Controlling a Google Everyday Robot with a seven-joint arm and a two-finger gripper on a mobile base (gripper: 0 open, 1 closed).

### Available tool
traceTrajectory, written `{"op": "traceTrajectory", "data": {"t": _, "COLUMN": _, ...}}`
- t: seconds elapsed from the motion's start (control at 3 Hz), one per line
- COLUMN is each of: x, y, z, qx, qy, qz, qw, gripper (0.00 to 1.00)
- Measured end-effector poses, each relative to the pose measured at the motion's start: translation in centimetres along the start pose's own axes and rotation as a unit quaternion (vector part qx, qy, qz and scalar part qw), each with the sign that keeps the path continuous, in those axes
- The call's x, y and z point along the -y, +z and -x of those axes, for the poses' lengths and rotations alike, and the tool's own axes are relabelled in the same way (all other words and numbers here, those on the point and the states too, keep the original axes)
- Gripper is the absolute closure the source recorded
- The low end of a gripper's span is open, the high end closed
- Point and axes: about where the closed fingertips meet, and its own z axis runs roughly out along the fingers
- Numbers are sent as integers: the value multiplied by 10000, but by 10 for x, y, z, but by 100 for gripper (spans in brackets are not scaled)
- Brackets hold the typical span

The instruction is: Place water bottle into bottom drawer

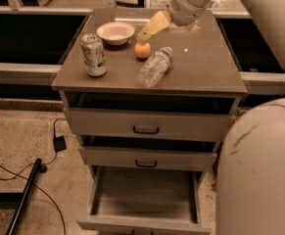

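Observation:
The water bottle [155,66] lies on its side on the grey cabinet top [205,62], cap pointing to the far right, near the middle of the top. The bottom drawer [142,224] is pulled out wide and its plain grey inside holds nothing. My gripper [145,35] hangs over the back of the cabinet top, just above the orange [142,50] and up and to the left of the bottle, not touching the bottle. It holds nothing.
A green-and-white soda can [94,54] stands at the top's front left. A white bowl [115,32] sits behind it. Two upper drawers [146,126] are slightly open. My own body [259,170] fills the right side. Cables [29,180] lie on the floor at left.

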Motion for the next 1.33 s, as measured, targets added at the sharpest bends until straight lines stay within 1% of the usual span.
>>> {"op": "traceTrajectory", "data": {"t": 0.33, "x": -2, "y": 39, "z": -1, "qx": -316, "qy": 417, "qz": -194, "qw": 9984, "gripper": 0}}
{"op": "traceTrajectory", "data": {"t": 0.67, "x": 1, "y": 70, "z": -8, "qx": -602, "qy": 664, "qz": -443, "qw": 9950, "gripper": 17}}
{"op": "traceTrajectory", "data": {"t": 1.0, "x": 8, "y": 89, "z": -17, "qx": -801, "qy": 807, "qz": -657, "qw": 9913, "gripper": 40}}
{"op": "traceTrajectory", "data": {"t": 1.33, "x": 7, "y": 96, "z": -18, "qx": -861, "qy": 669, "qz": -703, "qw": 9915, "gripper": 63}}
